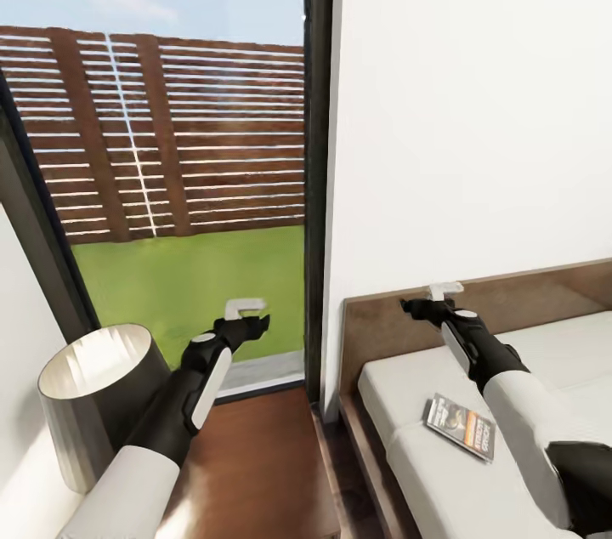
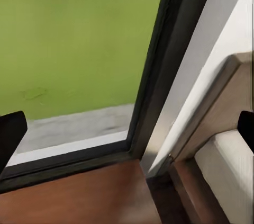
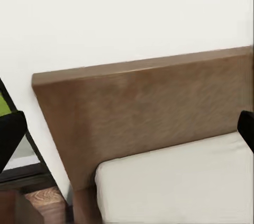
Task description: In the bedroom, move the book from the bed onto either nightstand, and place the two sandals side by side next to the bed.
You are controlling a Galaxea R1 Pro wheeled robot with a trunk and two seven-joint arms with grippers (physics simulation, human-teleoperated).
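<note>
While the book (image 1: pixel 460 426) is seen lying flat on the bed (image 1: pixel 442 471) mattress, the right gripper (image 1: pixel 431 302) is held spread and empty above it, nearer the headboard (image 1: pixel 510 301). The left gripper (image 1: pixel 246 314) is likewise spread, well apart, before the window (image 1: pixel 170 182).

A bedroom: bed (image 1: pixel 476 403), headboard (image 1: pixel 510 305), lamp (image 1: pixel 98 390).

The book (image 1: pixel 460 426) lay on the bed (image 1: pixel 442 479) at right, near its headboard (image 1: pixel 510 305). A window (image 1: pixel 170 182) stood far left, a lamp (image 1: pixel 98 394) near left.
</note>
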